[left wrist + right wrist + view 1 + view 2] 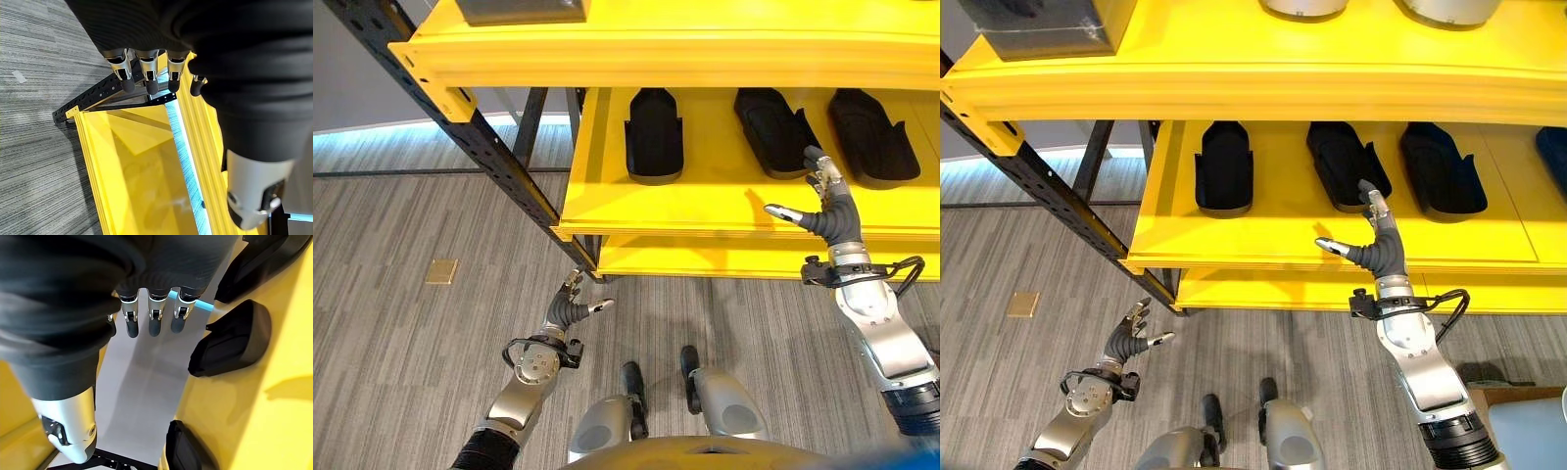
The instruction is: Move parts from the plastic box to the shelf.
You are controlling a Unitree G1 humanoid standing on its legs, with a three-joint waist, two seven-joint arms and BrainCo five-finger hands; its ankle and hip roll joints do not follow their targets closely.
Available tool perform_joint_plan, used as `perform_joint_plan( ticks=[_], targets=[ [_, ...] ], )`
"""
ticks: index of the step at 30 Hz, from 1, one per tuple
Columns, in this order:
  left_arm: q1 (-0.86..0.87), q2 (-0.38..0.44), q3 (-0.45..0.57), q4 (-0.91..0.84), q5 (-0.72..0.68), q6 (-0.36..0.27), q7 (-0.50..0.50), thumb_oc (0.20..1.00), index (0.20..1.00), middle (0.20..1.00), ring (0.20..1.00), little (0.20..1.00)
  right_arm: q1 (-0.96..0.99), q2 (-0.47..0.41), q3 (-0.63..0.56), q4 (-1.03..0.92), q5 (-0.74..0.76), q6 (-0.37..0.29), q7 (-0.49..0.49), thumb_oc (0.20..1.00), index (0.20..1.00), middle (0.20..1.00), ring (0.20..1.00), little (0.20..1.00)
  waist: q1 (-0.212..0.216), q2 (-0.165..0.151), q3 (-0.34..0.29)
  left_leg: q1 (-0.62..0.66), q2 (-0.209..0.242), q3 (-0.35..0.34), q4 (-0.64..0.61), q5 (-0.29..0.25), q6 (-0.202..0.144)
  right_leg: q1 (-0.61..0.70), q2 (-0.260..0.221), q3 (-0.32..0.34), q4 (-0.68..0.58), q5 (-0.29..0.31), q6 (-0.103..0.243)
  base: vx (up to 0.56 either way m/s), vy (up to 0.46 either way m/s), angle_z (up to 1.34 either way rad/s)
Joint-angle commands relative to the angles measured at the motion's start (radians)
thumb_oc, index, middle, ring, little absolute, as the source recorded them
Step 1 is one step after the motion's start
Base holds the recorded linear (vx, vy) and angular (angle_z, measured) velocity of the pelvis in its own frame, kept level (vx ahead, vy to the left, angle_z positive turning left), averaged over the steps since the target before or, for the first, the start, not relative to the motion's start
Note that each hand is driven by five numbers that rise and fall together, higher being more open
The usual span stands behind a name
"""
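Three black moulded parts sit in a row on the yellow shelf, all flat on the deck and clear of one another. The left part lies square to the front edge, the middle part is angled a touch, and the right part is angled the same way. In the right eye view a dark blue edge of something else pokes in at the far right of the same deck.

And there's the right hand, up over the front of the shelf, fingers spread and relaxed, thumb stuck out to the side, nothing in it. Its fingertips are just beside the near end of the middle part; whether they touch it, I can't tell. The right wrist view shows the same: fingers straight, empty, black parts lying past them on the yellow.

Down low, the left hand hangs over the grey striped floor in front of the shelf's black perforated upright, fingers loosely open, carrying nothing.

On the deck above, a grey box sits at the left end and two round silvery bases further right. A small tan plate lies on the floor off to the left.
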Motion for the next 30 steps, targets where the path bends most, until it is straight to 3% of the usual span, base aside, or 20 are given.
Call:
perform_joint_plan(
  ticks=[1, 2, 4, 6, 8, 10, 18, 30],
  targets=[
    [-0.009, 0.043, 0.035, -0.030, 0.023, -0.053, 0.039, 1.000, 1.000, 1.000, 1.000, 1.000, -0.076, -0.001, -0.021, 0.026, 0.030, -0.102, -0.017, 1.000, 1.000, 1.000, 1.000, 1.000, 0.004, -0.015, 0.019, -0.003, 0.040, -0.043, 0.050, -0.098, 0.001, 0.046, -0.073, 0.065, -0.039, 0.023, 0.136, -0.01, -0.354, -0.03],
    [-0.022, 0.059, 0.020, -0.037, 0.018, -0.041, 0.040, 1.000, 1.000, 1.000, 1.000, 1.000, -0.093, 0.009, -0.015, 0.045, 0.041, -0.104, -0.030, 1.000, 1.000, 1.000, 1.000, 1.000, -0.003, -0.024, 0.021, 0.014, 0.052, -0.047, 0.047, -0.114, -0.002, 0.033, -0.126, 0.101, -0.116, 0.116, 0.177, -0.03, -0.388, -0.07],
    [-0.031, 0.075, -0.005, -0.039, 0.028, -0.043, 0.042, 1.000, 1.000, 1.000, 1.000, 1.000, -0.118, 0.020, -0.010, 0.069, 0.056, -0.096, -0.045, 1.000, 1.000, 1.000, 1.000, 1.000, -0.005, -0.031, 0.025, 0.033, 0.073, -0.053, 0.049, -0.135, -0.011, 0.022, -0.179, 0.134, -0.191, 0.201, 0.209, -0.03, -0.429, -0.03],
    [-0.032, 0.093, -0.032, -0.036, 0.038, -0.060, 0.047, 1.000, 1.000, 1.000, 1.000, 1.000, -0.139, 0.029, -0.010, 0.090, 0.050, -0.093, -0.059, 1.000, 1.000, 1.000, 1.000, 1.000, 0.000, -0.038, 0.031, 0.044, 0.100, -0.057, 0.059, -0.158, -0.020, 0.024, -0.205, 0.148, -0.238, 0.227, 0.234, -0.09, -0.470, 0.19],
    [-0.037, 0.099, -0.040, -0.056, 0.043, -0.047, 0.048, 1.000, 1.000, 1.000, 1.000, 1.000, -0.137, 0.012, -0.022, 0.088, 0.073, -0.087, -0.079, 1.000, 1.000, 1.000, 1.000, 1.000, 0.012, -0.048, 0.029, 0.013, 0.113, -0.077, 0.089, -0.162, -0.031, 0.062, -0.202, 0.138, -0.301, 0.209, 0.248, -0.19, -0.419, 0.30],
    [-0.056, 0.108, -0.051, -0.064, 0.037, -0.037, 0.057, 1.000, 1.000, 1.000, 1.000, 1.000, -0.145, 0.008, -0.023, 0.092, 0.082, -0.087, -0.075, 1.000, 1.000, 1.000, 1.000, 1.000, 0.019, -0.044, 0.039, -0.012, 0.129, -0.104, 0.100, -0.142, -0.048, 0.066, -0.193, 0.130, -0.275, 0.183, 0.242, -0.23, -0.282, 0.78],
    [-0.052, 0.071, -0.038, -0.078, 0.029, -0.043, 0.027, 1.000, 1.000, 1.000, 1.000, 1.000, -0.189, -0.021, -0.024, 0.091, 0.073, -0.054, -0.052, 1.000, 1.000, 1.000, 1.000, 1.000, 0.025, -0.003, 0.035, 0.043, 0.193, -0.108, -0.068, -0.007, -0.113, 0.092, -0.152, 0.065, -0.196, 0.079, 0.184, -0.09, -0.096, 0.06],
    [0.002, 0.070, -0.028, -0.057, 0.029, -0.033, -0.010, 1.000, 1.000, 1.000, 1.000, 1.000, -0.292, -0.031, -0.002, 0.144, 0.033, 0.002, -0.074, 1.000, 1.000, 1.000, 1.000, 1.000, 0.032, 0.035, 0.008, 0.067, 0.222, -0.086, -0.074, 0.014, -0.130, 0.122, -0.143, 0.023, -0.144, 0.019, 0.144, 0.07, -0.050, 0.10]
  ],
)
